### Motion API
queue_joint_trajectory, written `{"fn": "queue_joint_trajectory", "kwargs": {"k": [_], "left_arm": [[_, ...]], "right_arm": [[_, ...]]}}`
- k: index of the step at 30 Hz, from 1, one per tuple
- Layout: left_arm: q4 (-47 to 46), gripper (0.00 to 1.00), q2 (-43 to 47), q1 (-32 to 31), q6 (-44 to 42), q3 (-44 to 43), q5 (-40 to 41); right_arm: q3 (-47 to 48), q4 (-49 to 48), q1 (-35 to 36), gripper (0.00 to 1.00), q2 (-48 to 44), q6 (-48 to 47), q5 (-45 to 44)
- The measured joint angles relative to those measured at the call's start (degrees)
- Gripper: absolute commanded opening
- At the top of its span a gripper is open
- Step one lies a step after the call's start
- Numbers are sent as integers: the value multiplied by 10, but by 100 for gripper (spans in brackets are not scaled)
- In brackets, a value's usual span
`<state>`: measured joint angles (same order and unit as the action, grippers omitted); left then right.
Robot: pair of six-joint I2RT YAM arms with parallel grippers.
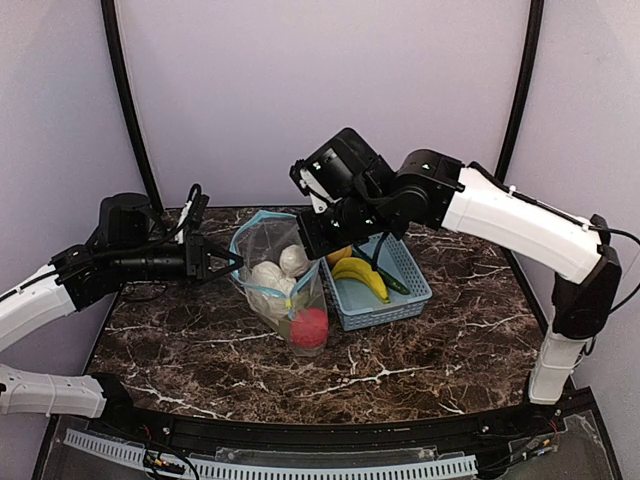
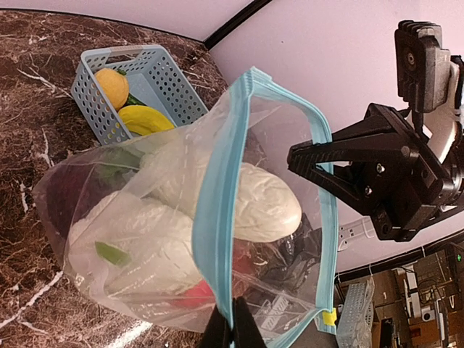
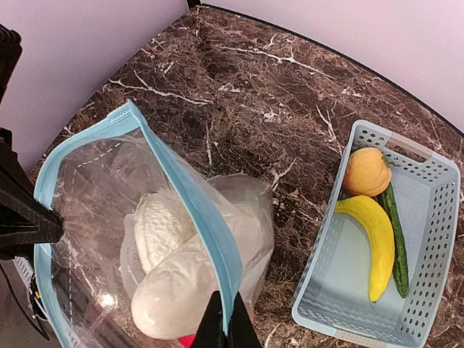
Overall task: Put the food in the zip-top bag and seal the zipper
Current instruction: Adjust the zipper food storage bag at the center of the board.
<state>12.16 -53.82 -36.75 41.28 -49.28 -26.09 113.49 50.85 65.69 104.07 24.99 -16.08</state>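
Clear zip-top bag [image 1: 275,285] stands upright — mouth up, zipper [image 3: 190,196] running left–right.

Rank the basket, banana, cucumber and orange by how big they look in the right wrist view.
1. basket, by far the largest.
2. banana.
3. cucumber and orange: too close to rank. The cucumber is longer but thin, the orange shorter but round.
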Motion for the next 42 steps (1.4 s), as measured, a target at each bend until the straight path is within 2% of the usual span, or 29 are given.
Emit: {"fn": "queue_joint_trajectory", "kwargs": {"k": [2, 8, 14, 22, 24, 31, 42], "left_arm": [[-1, 1, 0, 0, 0, 6, 0], [-1, 1, 0, 0, 4, 35, 0], [-4, 1, 4, 0, 6, 43, 3], [1, 1, 20, 0, 5, 51, 17], [5, 1, 24, 0, 5, 52, 20], [13, 1, 37, 0, 5, 57, 31], [13, 1, 45, 0, 0, 60, 30]], "right_arm": [[0, 5, 0, 1, 9, 2, 0], [-3, 15, 0, 24, 18, 7, 0], [-6, 15, 0, 61, 13, 7, -4], [-43, 16, 0, 83, -48, 10, -39], [-58, 16, -1, 84, -74, 11, -58], [-135, 19, -51, 73, -146, 20, -80], [-245, -14, -196, 59, -113, -16, -2]]}}
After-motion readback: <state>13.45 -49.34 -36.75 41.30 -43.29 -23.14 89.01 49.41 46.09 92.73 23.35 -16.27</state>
